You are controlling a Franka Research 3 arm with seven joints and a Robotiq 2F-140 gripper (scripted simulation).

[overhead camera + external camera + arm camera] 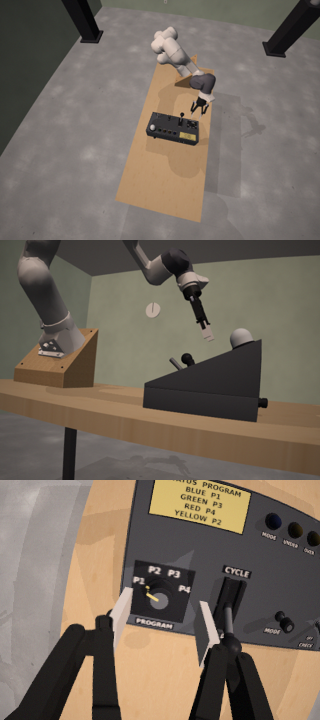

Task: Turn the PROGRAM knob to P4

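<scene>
Gripper (164, 620) hangs above the console (206, 384), fingers part-spread and pinching nothing. I see the PROGRAM knob (158, 598) at the panel's end, beside the CYCLE lever (228, 607), straight ahead along my approach axis, between both pads, well short of contact.

Green walls (258, 304), mottled grey floor (64, 155)

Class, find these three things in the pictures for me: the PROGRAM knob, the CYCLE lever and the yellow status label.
PROGRAM knob (158, 598), wrist view, on the black knob's round cap.
CYCLE lever (181, 114), top view, on the lever's black ball handle.
Yellow status label (199, 502), wrist view, on the middle of the printed plate.
</scene>
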